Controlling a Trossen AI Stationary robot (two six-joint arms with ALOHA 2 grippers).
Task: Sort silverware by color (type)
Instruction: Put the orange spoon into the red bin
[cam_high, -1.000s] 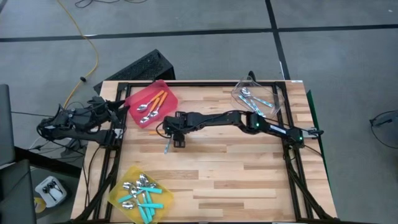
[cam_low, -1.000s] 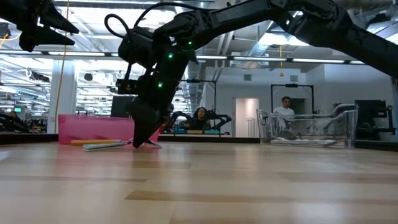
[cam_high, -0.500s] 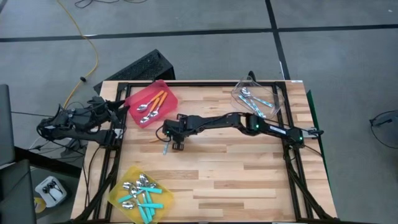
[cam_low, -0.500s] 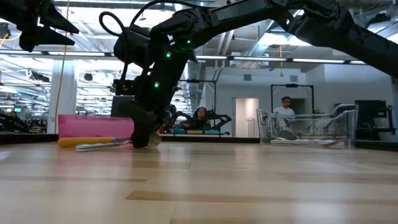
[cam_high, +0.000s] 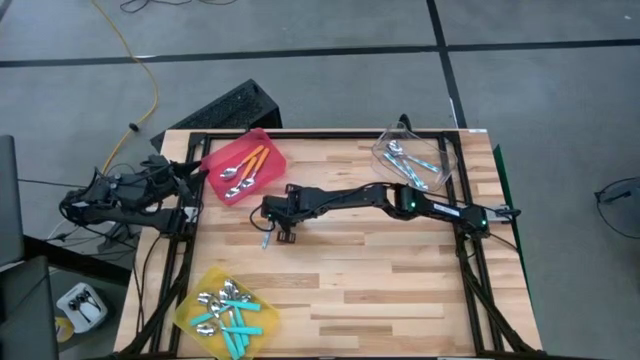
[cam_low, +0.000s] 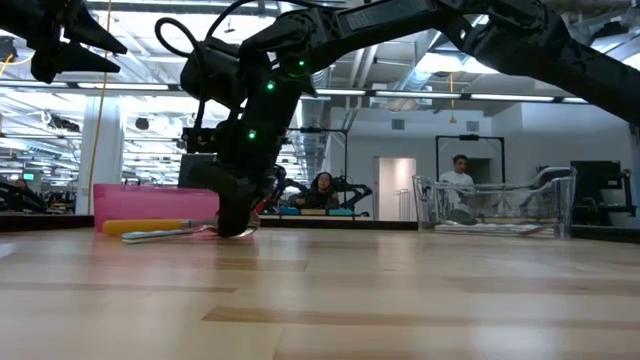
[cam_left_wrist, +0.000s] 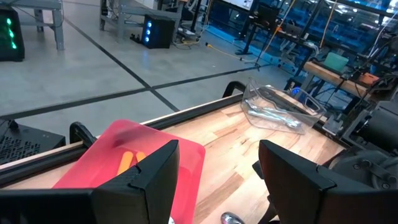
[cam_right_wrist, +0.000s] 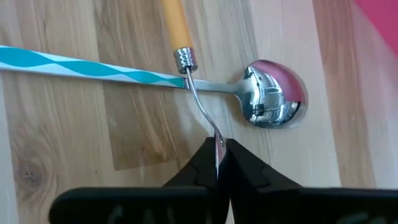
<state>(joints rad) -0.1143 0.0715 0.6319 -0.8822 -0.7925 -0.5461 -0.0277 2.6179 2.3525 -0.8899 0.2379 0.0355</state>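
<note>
- The tabletop (cam_high: 380, 270) carries three bins: a red bin (cam_high: 243, 166) at the far left, a clear bin (cam_high: 415, 160) at the far right, a yellow bin (cam_high: 226, 312) at the near left.
- The right arm reaches across the tabletop from the right side, its tool (cam_high: 266, 214) down on the wood just beside the near edge of the red bin. The left arm waits off the left edge; its tool (cam_left_wrist: 217, 174) is released, fingers half open.
- Two loose spoons lie crossed under the right tool. The orange spoon (cam_right_wrist: 186, 65) has its metal neck pinched between the closed fingertips (cam_right_wrist: 205, 163); its bowl end is hidden there, and its handle points straight away from the tool.
- The blue spoon (cam_right_wrist: 186, 78) lies across the orange one, handle to one side and bowl (cam_right_wrist: 273, 99) to the other, touching it at the neck.
- Judgement: the right arm is far nearer and already grasps the orange spoon. The red bin, which holds orange spoons, is just beside, so a short lift and carry should do. The risk is the crossed blue spoon being dragged along.
- Sorting looks nearly done, judging by the filled bins.
</note>
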